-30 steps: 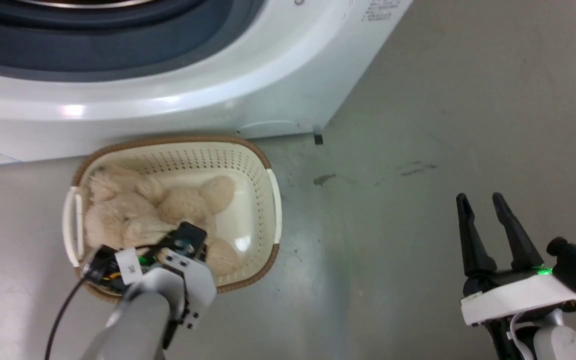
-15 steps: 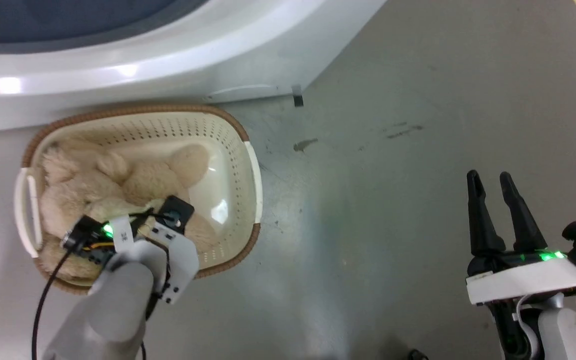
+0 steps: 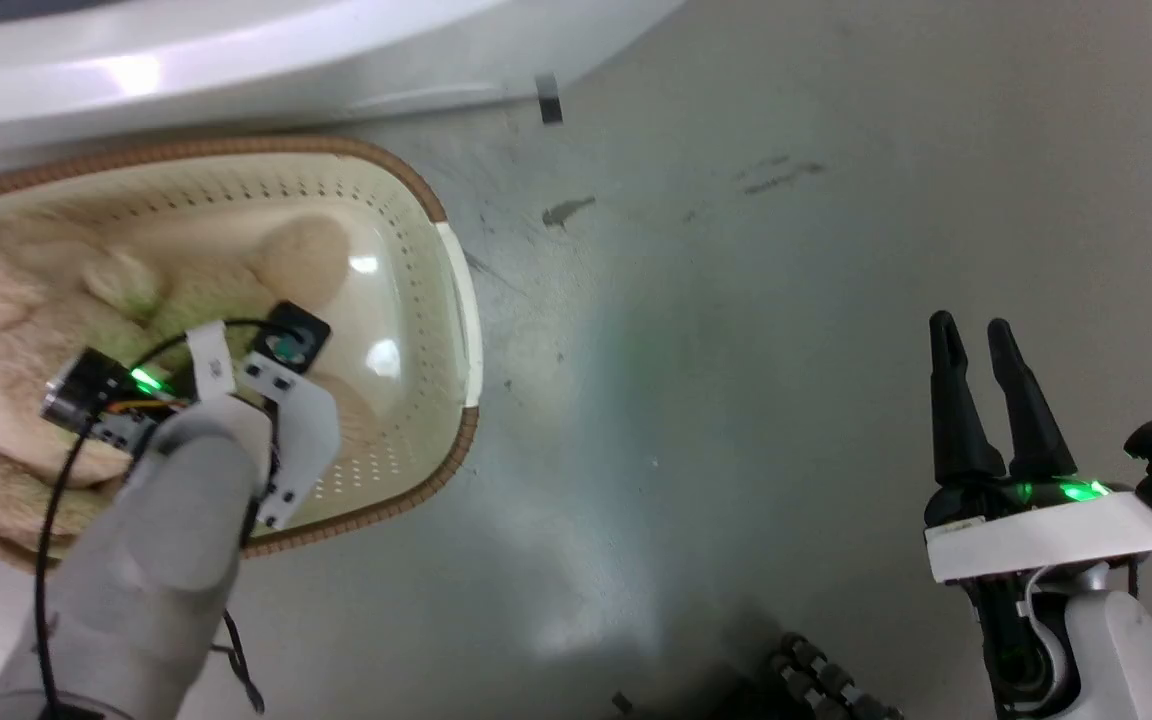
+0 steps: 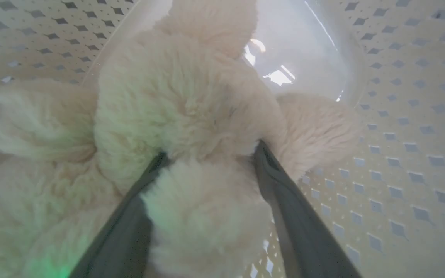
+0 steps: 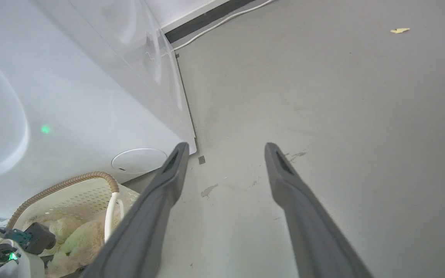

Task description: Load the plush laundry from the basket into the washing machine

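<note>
The basket, cream with a brown rim, stands on the floor against the white washing machine. The plush laundry, a shaggy cream bear, lies inside it. My left gripper is down in the basket, open, its two fingers pushed into the fur on either side of a fluffy lobe of the plush laundry. My right gripper hovers open and empty over bare floor to the right. In the right wrist view my right gripper points past the washing machine, with the basket at the lower left.
The grey floor carries a dark stain right of the basket. A dark ribbed part shows at the bottom edge. A round cover sits low on the washer front. A white cable runs along the wall, and a yellow scrap lies far off.
The head camera has tilted, so basket and washer slid up and left in the picture. My left wrist sits a little deeper over the bear. The right gripper stays open.
</note>
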You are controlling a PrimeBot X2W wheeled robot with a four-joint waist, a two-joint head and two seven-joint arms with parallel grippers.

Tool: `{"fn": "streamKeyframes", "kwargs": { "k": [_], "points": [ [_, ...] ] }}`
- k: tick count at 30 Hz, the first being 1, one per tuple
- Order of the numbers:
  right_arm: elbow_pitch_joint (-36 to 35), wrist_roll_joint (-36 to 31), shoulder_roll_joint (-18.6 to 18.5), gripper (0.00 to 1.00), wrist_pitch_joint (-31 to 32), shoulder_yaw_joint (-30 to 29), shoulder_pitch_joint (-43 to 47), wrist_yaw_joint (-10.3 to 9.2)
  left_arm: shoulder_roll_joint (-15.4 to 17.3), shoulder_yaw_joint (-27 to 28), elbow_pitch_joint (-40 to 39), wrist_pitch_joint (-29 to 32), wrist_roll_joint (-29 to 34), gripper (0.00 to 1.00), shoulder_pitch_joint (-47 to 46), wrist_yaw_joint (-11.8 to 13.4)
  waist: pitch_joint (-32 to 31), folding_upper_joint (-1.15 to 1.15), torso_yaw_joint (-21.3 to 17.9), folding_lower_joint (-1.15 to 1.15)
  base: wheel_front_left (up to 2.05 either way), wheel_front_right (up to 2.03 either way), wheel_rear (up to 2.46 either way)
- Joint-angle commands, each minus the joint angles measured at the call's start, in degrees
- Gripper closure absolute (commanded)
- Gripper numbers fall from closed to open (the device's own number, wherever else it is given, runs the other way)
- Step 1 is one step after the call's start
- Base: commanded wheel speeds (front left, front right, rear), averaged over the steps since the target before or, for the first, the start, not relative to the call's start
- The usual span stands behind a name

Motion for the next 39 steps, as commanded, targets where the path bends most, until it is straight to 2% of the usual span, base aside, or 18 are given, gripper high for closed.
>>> {"fn": "streamKeyframes", "kwargs": {
  "k": [1,11,12,13,14,16,19,28,29,33,34,35,39],
  "points": [
    [0.29,1.1,0.18,0.0,-0.63,0.45,-1.36,0.04,1.03,-0.74,1.66,0.78,-0.32,0.0,-1.83,0.23,2.13,-0.01,-1.16,-0.01,0.0,0.0,0.0],
    [0.98,5.16,0.2,0.0,-1.82,1.29,-3.81,0.04,3.49,-2.11,6.36,3.88,-2.73,0.0,-6.06,0.98,8.62,-0.01,-3.66,-0.01,0.0,0.0,0.0],
    [1.07,5.51,0.2,0.0,-1.94,1.36,-4.02,0.04,3.79,-2.23,6.86,4.11,-3.05,0.07,-6.26,0.91,9.18,-0.01,-3.83,-0.01,0.0,0.0,0.0],
    [1.22,5.86,0.2,0.0,-2.06,1.53,-4.25,0.04,4.17,-2.56,7.32,4.15,-3.24,0.69,-6.41,0.46,9.67,-0.01,-4.07,-0.01,0.0,0.0,0.0],
    [1.42,6.16,0.2,0.0,-2.18,1.72,-4.47,0.04,4.41,-2.91,7.76,4.2,-3.47,1.0,-6.46,-0.11,10.05,-0.01,-4.33,-0.01,0.0,0.0,0.0],
    [1.78,6.65,0.21,0.0,-2.42,1.72,-4.85,0.04,4.62,-3.27,8.32,4.2,-4.07,1.0,-6.86,-0.27,10.79,-0.01,-4.51,-0.01,0.0,0.0,0.0],
    [2.03,6.97,0.21,0.0,-2.68,1.15,-5.37,0.05,4.6,-3.22,8.15,2.62,-4.97,1.0,-7.07,1.3,10.92,-0.01,-4.29,-0.01,0.0,0.0,0.0],
    [0.81,4.73,0.05,0.0,-2.68,-1.35,-3.75,0.05,2.54,-1.67,5.97,-6.25,-7.81,1.0,-3.42,4.26,3.81,-0.01,-1.1,-0.01,0.0,0.0,0.0],
    [0.54,3.9,-0.25,0.0,-2.68,-2.16,-2.89,0.05,1.38,-1.42,5.58,-9.15,-8.55,1.0,-2.49,4.71,1.22,-0.01,0.11,-0.01,0.0,0.0,0.0],
    [-0.09,2.62,-0.77,0.0,-2.68,-3.25,-1.34,0.05,-0.55,-1.19,5.36,-13.39,-9.7,1.0,-1.03,4.82,-2.76,-0.01,2.03,-0.01,0.0,0.0,0.0],
    [-0.48,1.62,-1.17,0.0,-2.68,-3.85,-0.13,0.05,-1.92,-1.08,5.5,-16.29,-10.47,1.0,0.2,4.79,-5.91,-0.01,3.39,-0.01,0.0,0.0,0.0],
    [-0.48,1.62,-1.17,0.0,-2.68,-3.85,-0.13,0.05,-1.92,-1.08,5.5,-16.29,-10.47,1.0,0.2,4.79,-5.91,-0.01,3.39,-0.01,0.0,0.0,0.0],
    [-1.22,-0.32,-1.69,0.0,-2.68,-5.13,2.63,0.05,-4.44,-0.48,6.0,-22.7,-12.38,1.0,2.91,4.48,-12.29,-0.01,5.96,-0.01,0.0,0.0,0.0]
  ]
}}
